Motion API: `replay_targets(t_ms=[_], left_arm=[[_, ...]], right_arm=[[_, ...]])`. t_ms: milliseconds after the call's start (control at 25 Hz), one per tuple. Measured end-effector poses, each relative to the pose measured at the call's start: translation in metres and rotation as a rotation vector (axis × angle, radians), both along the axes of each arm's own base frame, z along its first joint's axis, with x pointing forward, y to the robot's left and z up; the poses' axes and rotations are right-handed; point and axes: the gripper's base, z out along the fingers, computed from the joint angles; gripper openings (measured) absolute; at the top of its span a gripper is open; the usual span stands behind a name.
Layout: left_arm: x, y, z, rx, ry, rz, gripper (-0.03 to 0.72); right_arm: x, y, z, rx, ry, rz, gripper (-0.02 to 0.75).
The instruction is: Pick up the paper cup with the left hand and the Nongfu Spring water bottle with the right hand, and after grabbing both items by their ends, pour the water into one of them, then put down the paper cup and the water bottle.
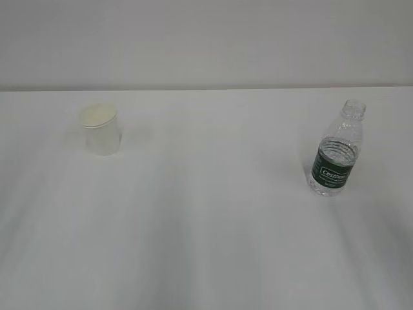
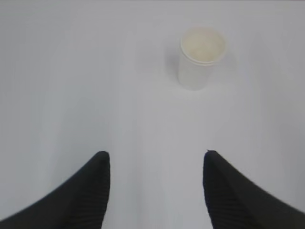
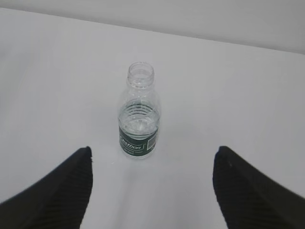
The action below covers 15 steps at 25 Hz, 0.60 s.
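- Nearest to me are my own two tools: my left hand (image 2: 156,191) shows two black ribbed fingers (image 2: 83,195) spread apart with nothing between them, over bare white table (image 2: 71,95).
- My right hand (image 3: 152,188) is spread wider, its fingers (image 3: 62,191) also empty.
- Ahead of my left hand, and a little to the right of its centre line, the paper cup (image 2: 200,57) stands upright on the table, well clear of the fingertips; its inside looks pale cream.
- Ahead of my right hand, slightly left of centre, the water bottle (image 3: 138,117) stands upright and uncapped, clear of both fingers.
- Its dark green label (image 3: 137,141) carries white lettering that is too blurred for me to read.
- Water (image 3: 138,125) shows inside the ribbed body.
- Seen from outside, neither arm appears; the cup and bottle stand well apart.
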Motion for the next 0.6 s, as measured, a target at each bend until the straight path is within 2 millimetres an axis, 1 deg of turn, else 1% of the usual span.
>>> replay_targets(t_ms=[160, 240, 360, 440, 600], left_arm=[[0.014, 0.000, 0.000, 0.014, -0.074, -0.007, 0.424], [0.023, -0.001, -0.004, 0.036, -0.089, -0.017, 0.421], [0.035, -0.001, -0.017, 0.056, -0.051, -0.028, 0.421], [0.041, -0.002, -0.024, 0.055, -0.043, -0.030, 0.421], [0.043, -0.002, -0.040, 0.048, -0.079, -0.036, 0.421]], right_arm=[[0.012, 0.002, -0.005, 0.001, -0.002, 0.003, 0.586], [0.015, 0.003, -0.007, 0.021, -0.027, 0.000, 0.587], [0.016, 0.003, -0.014, 0.044, -0.076, -0.004, 0.587], [0.014, 0.003, -0.022, 0.053, -0.098, -0.007, 0.587], [0.009, 0.002, -0.041, 0.079, -0.123, -0.019, 0.587]])
